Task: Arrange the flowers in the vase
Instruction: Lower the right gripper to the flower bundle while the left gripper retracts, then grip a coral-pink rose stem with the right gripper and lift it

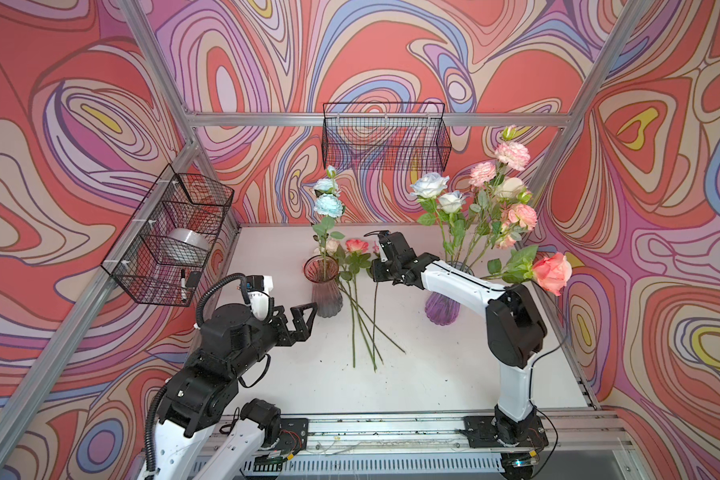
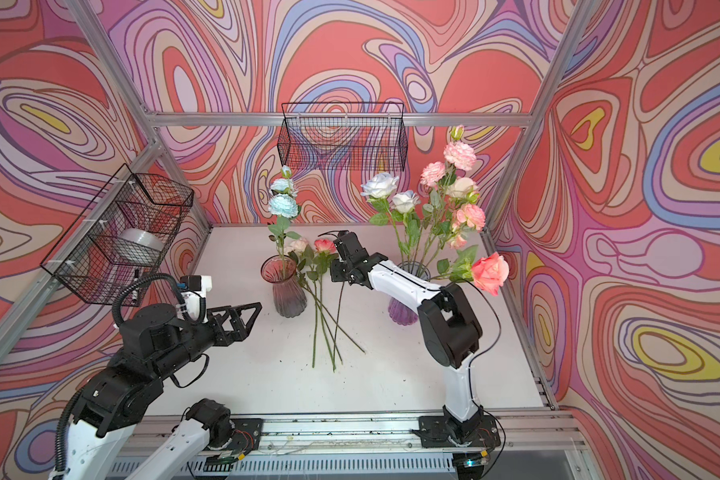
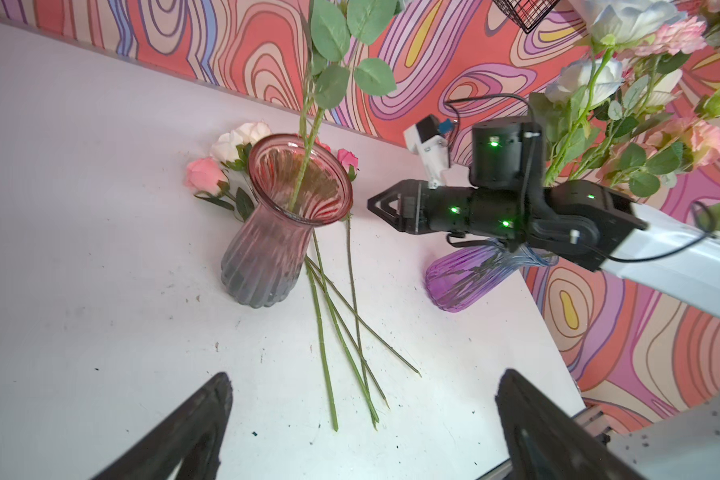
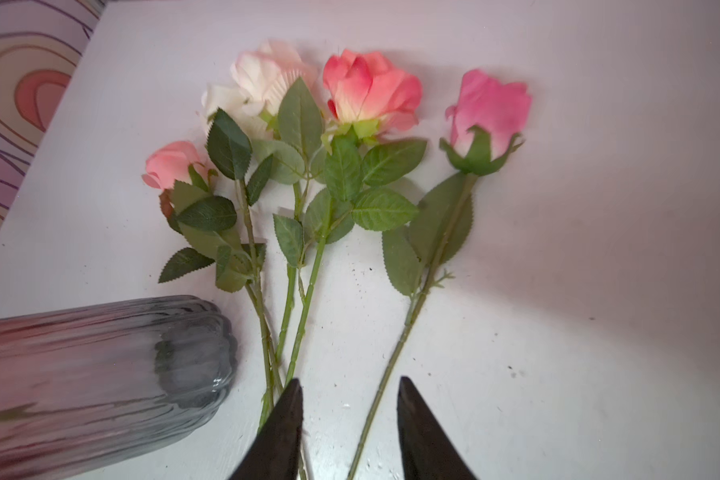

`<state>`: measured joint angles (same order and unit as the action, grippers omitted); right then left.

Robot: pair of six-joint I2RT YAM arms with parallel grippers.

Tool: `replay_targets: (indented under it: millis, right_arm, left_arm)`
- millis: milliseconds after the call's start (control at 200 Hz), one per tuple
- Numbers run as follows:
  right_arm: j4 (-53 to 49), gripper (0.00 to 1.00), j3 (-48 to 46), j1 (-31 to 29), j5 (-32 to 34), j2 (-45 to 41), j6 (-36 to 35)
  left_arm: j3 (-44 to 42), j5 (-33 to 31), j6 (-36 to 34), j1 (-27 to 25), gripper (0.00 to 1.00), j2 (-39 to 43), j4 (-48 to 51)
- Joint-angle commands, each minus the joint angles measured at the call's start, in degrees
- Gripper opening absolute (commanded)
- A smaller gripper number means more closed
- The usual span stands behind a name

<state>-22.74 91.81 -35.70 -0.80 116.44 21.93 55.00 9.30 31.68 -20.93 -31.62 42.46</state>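
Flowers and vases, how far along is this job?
Done: blue blooms stand in the pink vase, a big bunch in the purple vase. In hand: nothing gripped yet; the right hand straddles the pink rose's stem, jaws apart. Left: the loose roses lying on the table beside the pink vase.

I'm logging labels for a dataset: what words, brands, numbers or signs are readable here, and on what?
No text here can be read.
Dark lettering on the left wrist camera housing: too blurred to read.
Small dark marks on the right wrist camera housing: too small to read.
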Motion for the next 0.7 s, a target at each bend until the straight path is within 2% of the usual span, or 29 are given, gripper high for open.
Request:
replay_targets:
  millis: [0,140,441,581,696]
  right_arm:
    - [-0.9,0.36,4.6,-0.1,-4.7,5.7,1.4]
    - [-0.5,0.36,7.8,-0.3,-9.2,10.5,2.4]
    - [-1.0,0.38,11.6,-2.0,-9.8,15.6,4.7]
    - [-1.8,0.33,13.2,-2.8,-8.6,18.5,5.9]
    - [-2.1,0.25,13.3,-3.1,-7.7,19.3,6.3]
  left_arm:
    - [-3.4,2.8,4.5,0.4,0.98,2.3,-3.4]
    - [-5.3,2.8,5.1,0.4,0.98,4.6,-2.3]
    - [-8.2,3.1,6.6,0.4,0.99,9.8,-0.5]
    - [-7.5,2.4,6.5,0.4,0.98,11.8,1.6]
    - [-7.0,2.2,6.2,0.3,0.99,13.3,3.2]
